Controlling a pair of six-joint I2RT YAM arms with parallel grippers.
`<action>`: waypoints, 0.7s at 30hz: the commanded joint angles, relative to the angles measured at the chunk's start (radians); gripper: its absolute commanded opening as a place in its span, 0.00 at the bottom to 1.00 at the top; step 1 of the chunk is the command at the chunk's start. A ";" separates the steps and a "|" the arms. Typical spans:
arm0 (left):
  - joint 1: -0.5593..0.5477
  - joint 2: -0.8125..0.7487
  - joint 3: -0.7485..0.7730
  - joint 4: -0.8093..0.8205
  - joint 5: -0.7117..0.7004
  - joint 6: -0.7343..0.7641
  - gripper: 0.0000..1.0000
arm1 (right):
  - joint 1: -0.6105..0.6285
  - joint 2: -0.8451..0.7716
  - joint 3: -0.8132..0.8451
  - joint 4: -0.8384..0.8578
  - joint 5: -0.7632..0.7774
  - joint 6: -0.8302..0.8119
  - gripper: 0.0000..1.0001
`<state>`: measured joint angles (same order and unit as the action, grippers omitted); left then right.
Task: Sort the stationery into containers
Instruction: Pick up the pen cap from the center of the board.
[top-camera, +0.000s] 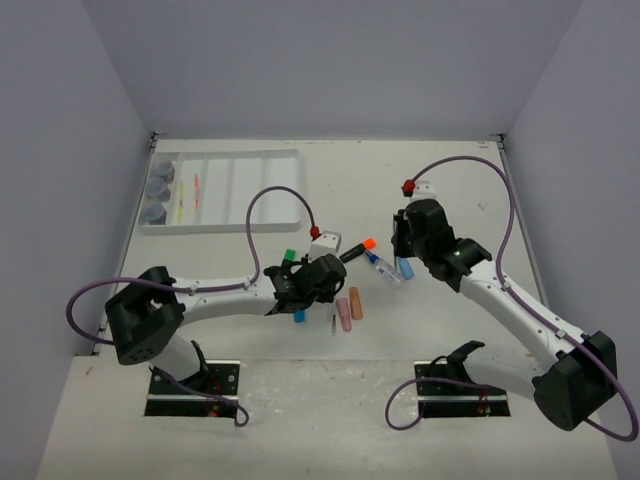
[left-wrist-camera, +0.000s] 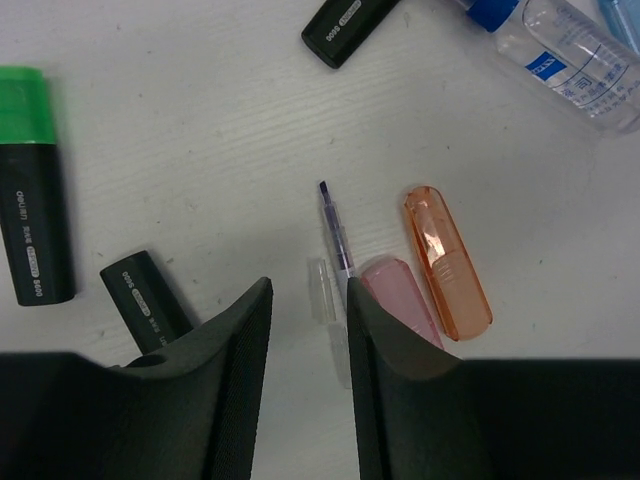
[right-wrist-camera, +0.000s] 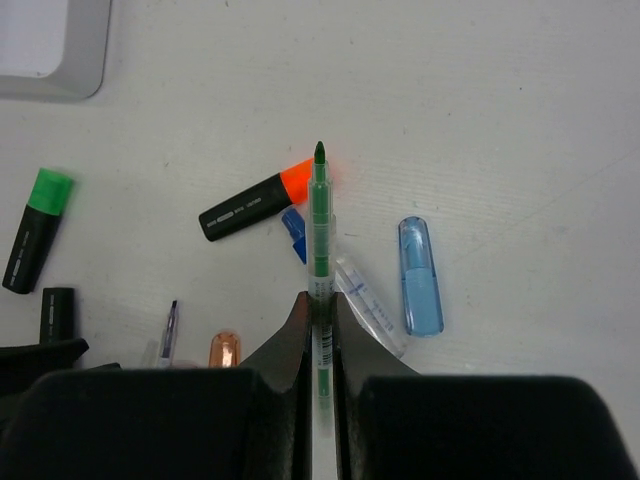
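Note:
My right gripper (right-wrist-camera: 320, 305) is shut on a thin green pen (right-wrist-camera: 320, 220) and holds it above the table, pointing forward. Below it lie the orange-capped highlighter (right-wrist-camera: 265, 205), the glue bottle (right-wrist-camera: 362, 292) and a blue eraser (right-wrist-camera: 420, 275). My left gripper (left-wrist-camera: 308, 300) is open and low over a thin clear pen with a purple tip (left-wrist-camera: 336, 240), which lies between its fingertips. A pink eraser (left-wrist-camera: 398, 300) and an orange eraser (left-wrist-camera: 447, 262) lie just right of it. The green-capped highlighter (left-wrist-camera: 35, 200) and another black highlighter (left-wrist-camera: 148, 300) lie to its left.
The white divided tray (top-camera: 260, 190) stands at the far left. Three grey-blue pots (top-camera: 158, 189) fill its leftmost compartment and thin pens (top-camera: 188, 198) lie in the one beside it. A blue cap (top-camera: 299, 316) shows under the left arm. Grey walls enclose the table.

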<state>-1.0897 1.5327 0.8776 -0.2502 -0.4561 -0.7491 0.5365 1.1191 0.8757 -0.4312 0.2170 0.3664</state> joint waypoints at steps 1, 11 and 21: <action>-0.007 0.055 0.042 0.047 0.000 -0.033 0.36 | 0.003 -0.015 -0.012 0.047 -0.014 0.009 0.00; -0.007 0.090 0.044 0.056 0.033 -0.024 0.32 | 0.003 -0.011 -0.015 0.046 -0.032 0.003 0.00; -0.009 0.123 0.040 0.061 0.046 -0.010 0.27 | 0.003 -0.024 -0.020 0.051 -0.041 -0.009 0.00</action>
<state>-1.0901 1.6513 0.8883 -0.2249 -0.3996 -0.7586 0.5365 1.1187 0.8612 -0.4220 0.1875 0.3652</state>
